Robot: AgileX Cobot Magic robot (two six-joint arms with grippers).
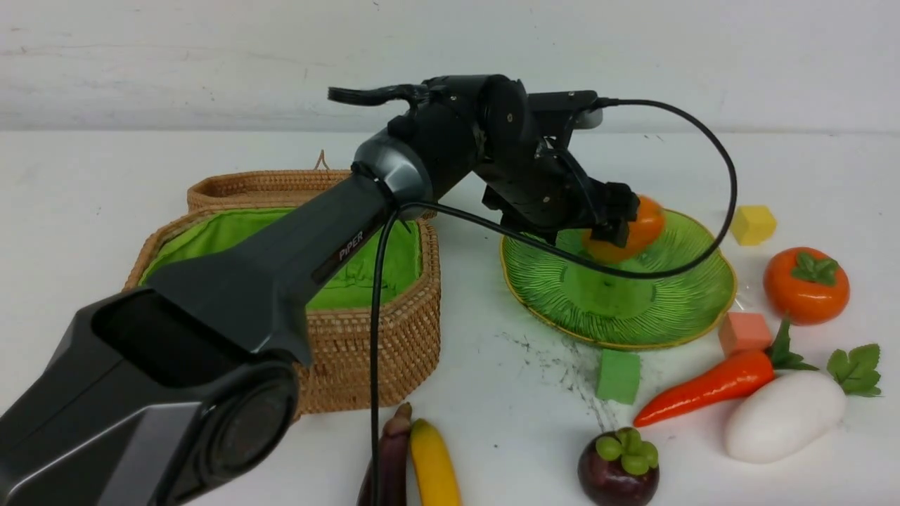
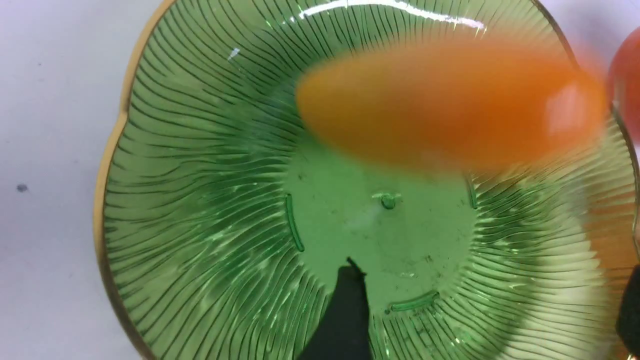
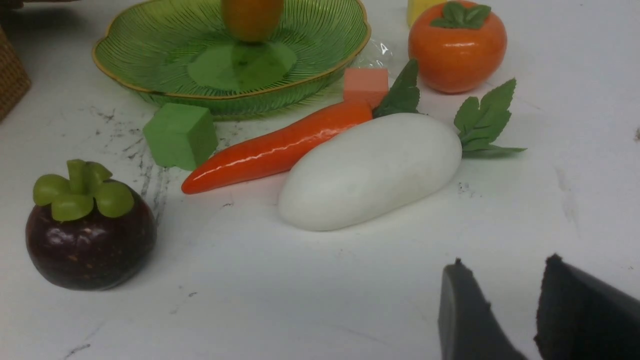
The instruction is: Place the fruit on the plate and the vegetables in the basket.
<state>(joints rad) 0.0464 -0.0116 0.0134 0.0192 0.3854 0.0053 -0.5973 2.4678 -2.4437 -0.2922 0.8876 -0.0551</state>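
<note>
The left end effector point(image 1: 613, 226) is hovering over the glossy green ribbed plate with a scalloped yellowish rim point(image 1: 633, 330). Its fingers are standing wide apart, and the smooth orange-yellow toy mango point(image 1: 643, 223), blurred, seems to be dropping free just above the dish's far side. The right end effector point(image 3: 505, 300) is hanging low over the white table point(image 3: 350, 290), partly spread and gripping nothing, near the matte white oval radish point(image 3: 370, 170) and the slick pointed orange-red carrot point(image 3: 275, 147). The brown woven wicker basket with green lining point(image 1: 394, 330) is sitting with its lid back, ready for vegetables.

Glossy ribbed glass plate point(image 1: 633, 309), rough woven wicker basket point(image 1: 394, 337), cloth lining point(image 1: 211, 239), shiny smooth carrot point(image 1: 703, 386)
</note>
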